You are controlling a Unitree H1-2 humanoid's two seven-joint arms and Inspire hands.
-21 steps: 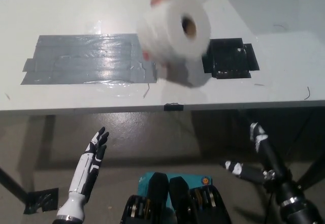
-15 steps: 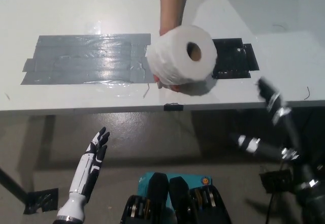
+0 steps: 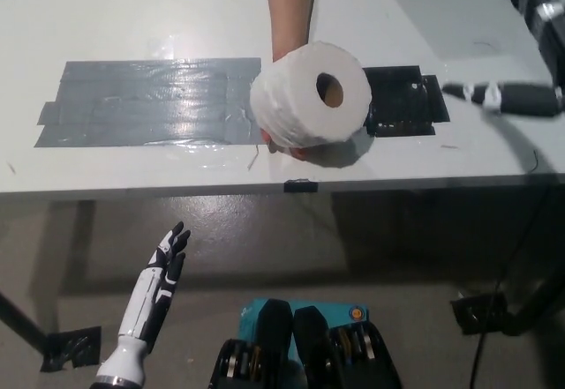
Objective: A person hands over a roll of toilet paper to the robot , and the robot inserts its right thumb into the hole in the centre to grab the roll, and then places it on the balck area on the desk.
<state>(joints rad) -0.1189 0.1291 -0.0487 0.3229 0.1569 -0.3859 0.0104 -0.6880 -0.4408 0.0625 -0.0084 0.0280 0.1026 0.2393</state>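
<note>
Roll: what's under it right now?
A person's hand cups the roll from below, above the white desk. The roll covers the left edge of the black patch and most of the hand.

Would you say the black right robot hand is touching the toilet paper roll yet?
Apart: the head view shows bare table between the right robot hand and the toilet paper roll.

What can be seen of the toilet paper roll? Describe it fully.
The toilet paper roll is white, thick and soft-looking, with a brown cardboard core whose hole faces up toward the camera. A person's hand holds it from below and behind, above the white desk's front part, between the grey taped patch and the black area, which it partly hides. Neither robot hand touches it.
</note>
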